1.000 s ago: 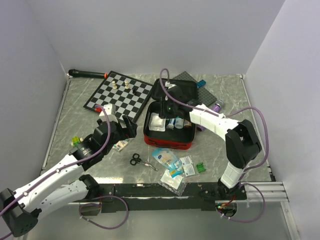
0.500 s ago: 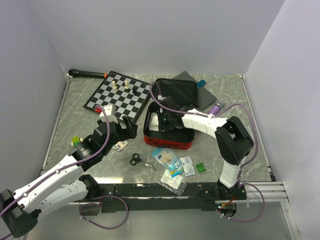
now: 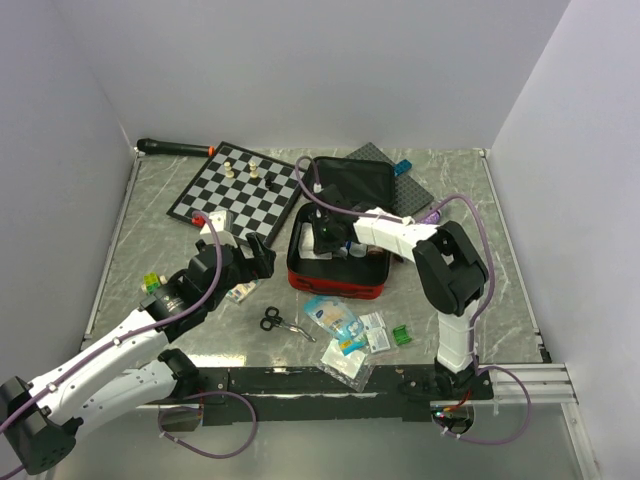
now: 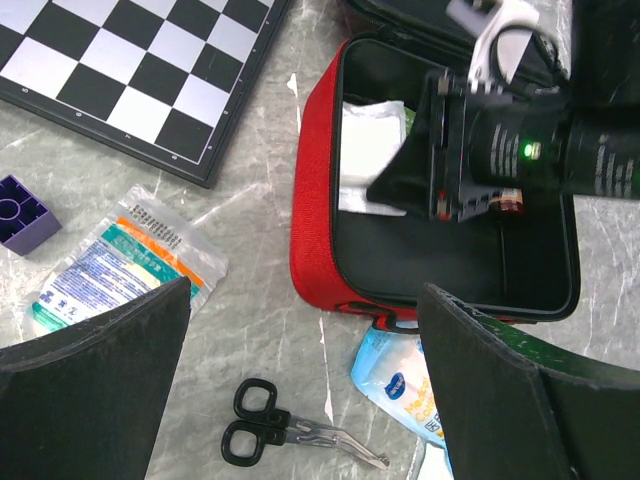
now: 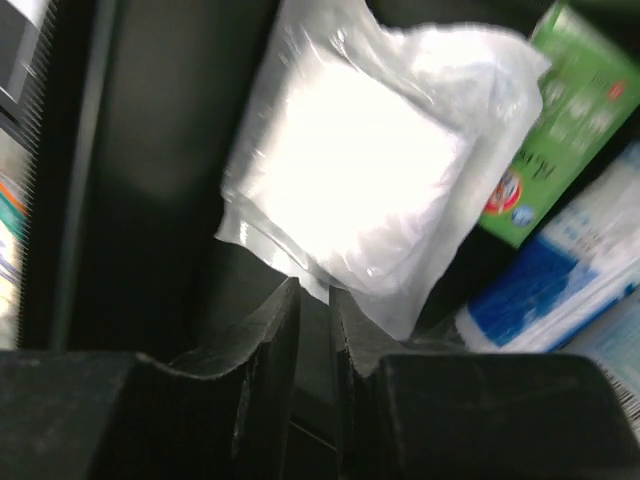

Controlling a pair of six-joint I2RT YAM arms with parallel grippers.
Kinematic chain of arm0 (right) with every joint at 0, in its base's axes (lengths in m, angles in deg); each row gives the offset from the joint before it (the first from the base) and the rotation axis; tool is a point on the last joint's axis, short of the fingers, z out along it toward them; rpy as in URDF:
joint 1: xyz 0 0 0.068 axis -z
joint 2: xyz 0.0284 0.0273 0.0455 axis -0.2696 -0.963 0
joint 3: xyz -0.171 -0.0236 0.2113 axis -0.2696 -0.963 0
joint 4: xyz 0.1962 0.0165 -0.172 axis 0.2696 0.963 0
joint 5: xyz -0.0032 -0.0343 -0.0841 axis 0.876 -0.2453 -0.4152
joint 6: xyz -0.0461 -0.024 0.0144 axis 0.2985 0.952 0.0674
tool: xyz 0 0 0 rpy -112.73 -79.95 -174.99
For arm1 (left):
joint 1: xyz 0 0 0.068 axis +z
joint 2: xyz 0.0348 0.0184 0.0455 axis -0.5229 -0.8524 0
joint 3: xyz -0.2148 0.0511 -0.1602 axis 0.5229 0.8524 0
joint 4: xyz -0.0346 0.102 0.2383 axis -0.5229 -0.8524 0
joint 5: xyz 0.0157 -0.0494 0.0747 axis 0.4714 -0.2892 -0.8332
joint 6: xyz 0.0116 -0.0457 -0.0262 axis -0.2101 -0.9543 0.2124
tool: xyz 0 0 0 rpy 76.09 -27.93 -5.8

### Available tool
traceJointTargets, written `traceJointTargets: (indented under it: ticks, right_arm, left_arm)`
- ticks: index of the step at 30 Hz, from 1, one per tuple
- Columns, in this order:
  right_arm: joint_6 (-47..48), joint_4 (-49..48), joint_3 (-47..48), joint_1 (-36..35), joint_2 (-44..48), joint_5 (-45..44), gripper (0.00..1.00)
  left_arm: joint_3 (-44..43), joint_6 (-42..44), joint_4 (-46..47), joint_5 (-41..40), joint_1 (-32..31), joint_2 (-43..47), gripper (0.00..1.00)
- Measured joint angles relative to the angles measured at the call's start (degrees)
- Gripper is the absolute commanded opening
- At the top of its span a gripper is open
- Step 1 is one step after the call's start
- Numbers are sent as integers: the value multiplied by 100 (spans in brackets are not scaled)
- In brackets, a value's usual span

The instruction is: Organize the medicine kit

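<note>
The right pincer [image 5: 313, 296], jaws nearly together at the white packet's [image 5: 350, 170] 6 o'clock corner inside the medicine kit [image 3: 335, 286], grip unclear, likely means to shift it, while the left pincer [image 4: 305, 292] hangs wide apart.

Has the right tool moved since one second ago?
Yes. The right tool moved down into the medicine kit.

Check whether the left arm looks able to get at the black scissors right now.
Probably yes: the scissors lie uncovered on the table, and the open left end effector hovers close by with nothing between.
</note>
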Motion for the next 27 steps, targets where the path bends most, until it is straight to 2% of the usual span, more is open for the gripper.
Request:
traceJointTargets:
  ticks: [10,17,20,23,27]
  right_arm:
    - [-149,0,431,122,-343,15,34]
    - [-203,-118,337,125,-57,153,55]
    - [-232,-157,258,125,334,243,59]
    - [-229,-247,256,125,907,295,58]
    - [-179,-328,258,142,1368,179,45]
  left_arm:
    - [9,0,0,2,0,-28,99]
    - [9,0,0,0,0,-11,98]
    - [9,0,2,0,0,17,98]
    - [9,0,4,-2,0,52,98]
    - [9,-7,4,0,0,59,99]
